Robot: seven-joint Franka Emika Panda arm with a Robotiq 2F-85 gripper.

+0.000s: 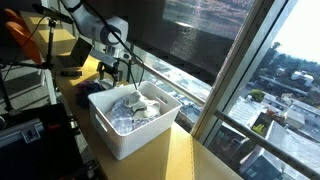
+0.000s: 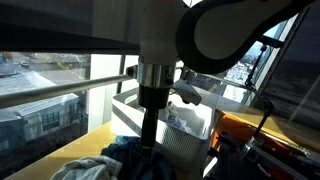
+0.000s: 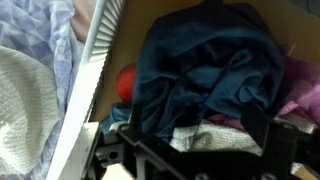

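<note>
Cloth (image 3: 205,70): dark blue, crumpled, centre of wrist view, just right of the basket wall.
Claw (image 3: 195,135): open, fingers spread at the lower edge, nothing gripped.
Basket (image 1: 120,125): white, mid-frame, holds clothes.
</note>
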